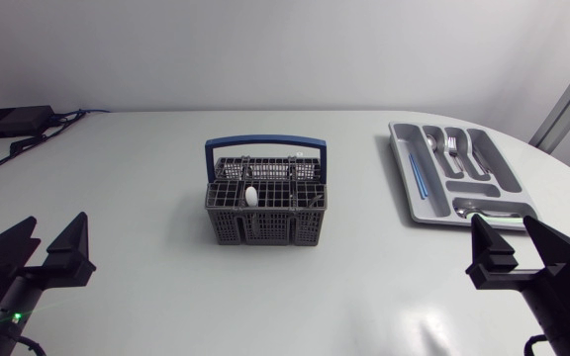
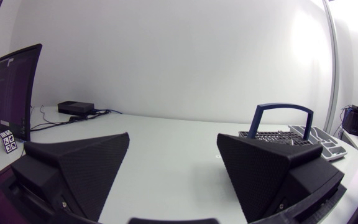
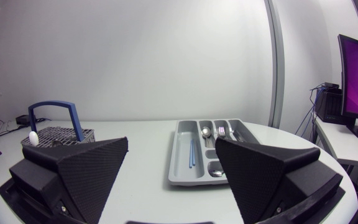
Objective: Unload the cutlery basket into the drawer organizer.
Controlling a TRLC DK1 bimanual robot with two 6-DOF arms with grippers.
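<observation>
The cutlery basket (image 1: 265, 203) is standing on the table (image 1: 146, 168) with its blue handle (image 1: 264, 144) raised upright. A white-tipped piece (image 1: 251, 196) is poking up from one of its inner cells; the other contents are too small to make out.

The left gripper (image 1: 55, 223) is hovering well to the left of the basket and nearer the front edge, well apart from it. Its jaws are standing wide open, gripping nothing and touching nothing. In the left wrist view the basket is showing ahead of the gripper, past its right finger.

The drawer organizer (image 1: 408, 194) is lying well to the right of the basket. A spoon (image 1: 433, 141) and a fork (image 1: 451, 148) are lying in its long compartments, thin blue sticks (image 1: 416, 178) in the compartment nearest the basket, and another spoon (image 1: 483, 208) in the crosswise one.

The right gripper (image 1: 506, 225) is hanging farther right of the basket still, just in front of the organizer's near end. Its jaws are likewise gaping wide, with nothing between them.
</observation>
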